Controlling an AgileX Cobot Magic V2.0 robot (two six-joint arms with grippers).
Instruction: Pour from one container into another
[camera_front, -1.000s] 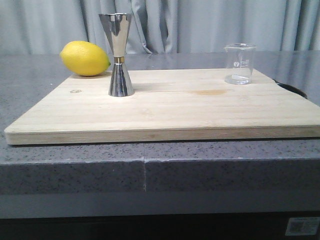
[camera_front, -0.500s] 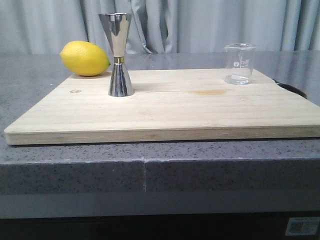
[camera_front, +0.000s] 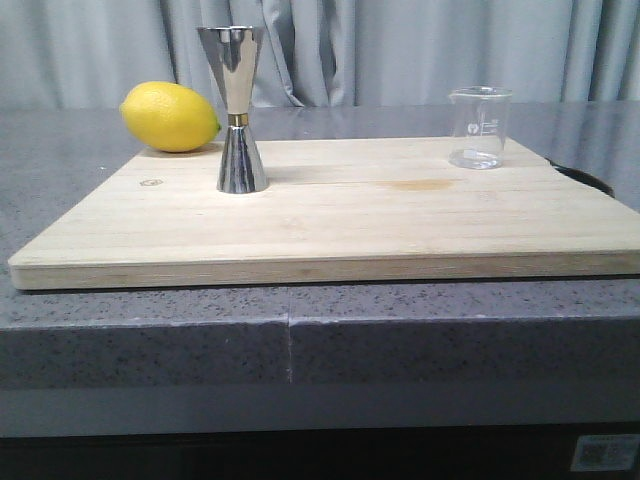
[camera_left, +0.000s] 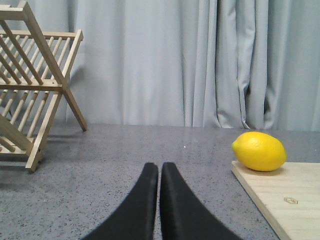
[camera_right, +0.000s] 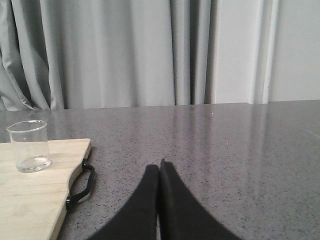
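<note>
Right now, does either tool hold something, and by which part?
Nothing is held. The left tool and right tool are both shut on nothing, away from the beaker and jigger.

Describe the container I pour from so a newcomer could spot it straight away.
Find the wooden board on the grey counter. At its far right corner stands the glass beaker, alone. It is short and clear with white markings, unlike the tall steel jigger by the lemon.

lemon yellow | jigger silver, gold band | board pale wood | counter speckled grey
</note>
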